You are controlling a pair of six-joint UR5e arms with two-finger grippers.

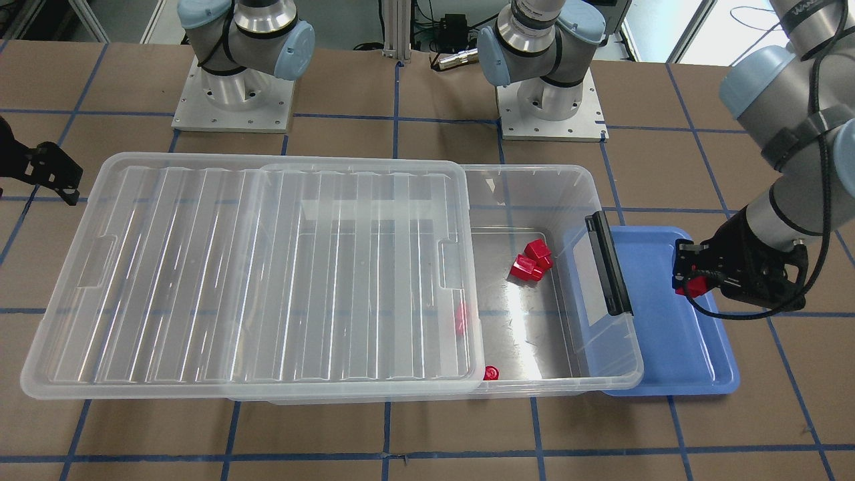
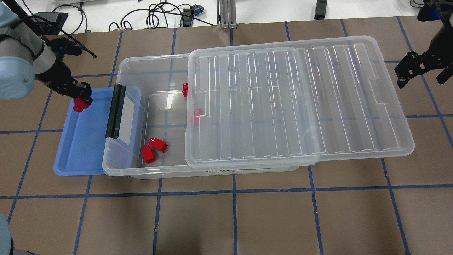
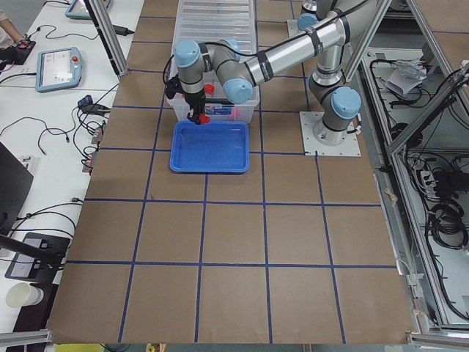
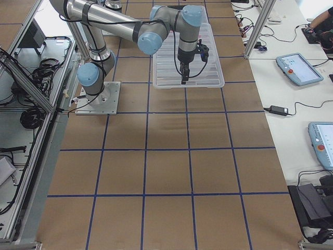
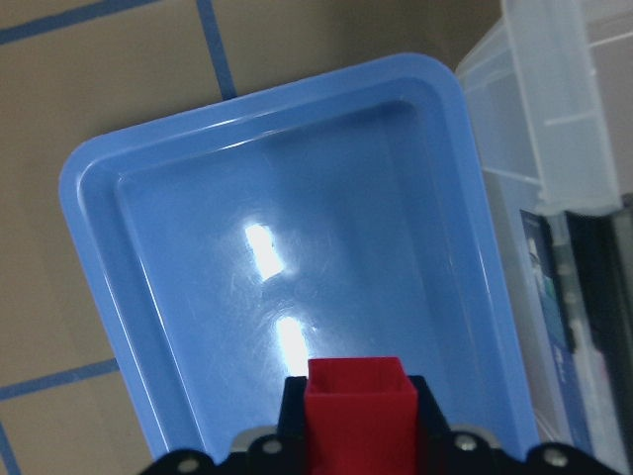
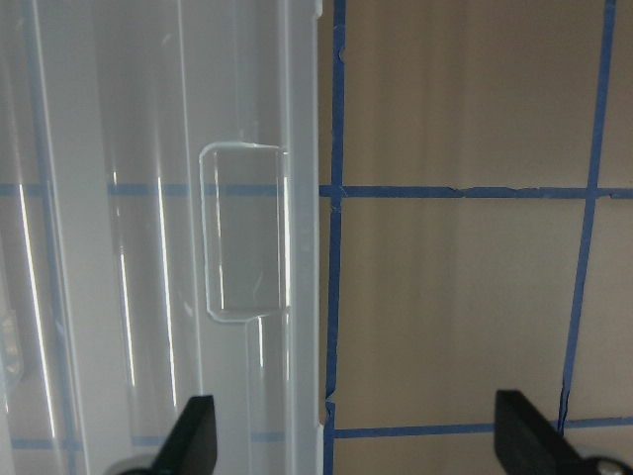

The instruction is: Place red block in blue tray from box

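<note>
Could knock the box [image 2: 155,71], half covered by its lid [image 2: 300,102], if swung right into the black latch [image 2: 115,111]. Could bounce out of the blue tray [image 2: 81,148] over its rim if let go from this height. Clamped in the left gripper [image 2: 82,100]: the red block [image 2: 79,106], above the tray's far part, left of the box. Spread apart and empty beyond the lid's right edge: the right gripper [image 2: 421,76].

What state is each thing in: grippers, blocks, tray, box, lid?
left gripper: shut on red block, above blue tray
right gripper: open, empty
red block: held, not yet released
blue tray: empty
box: one end uncovered, loose red blocks inside
lid: slid partway off, covers most of box
</note>
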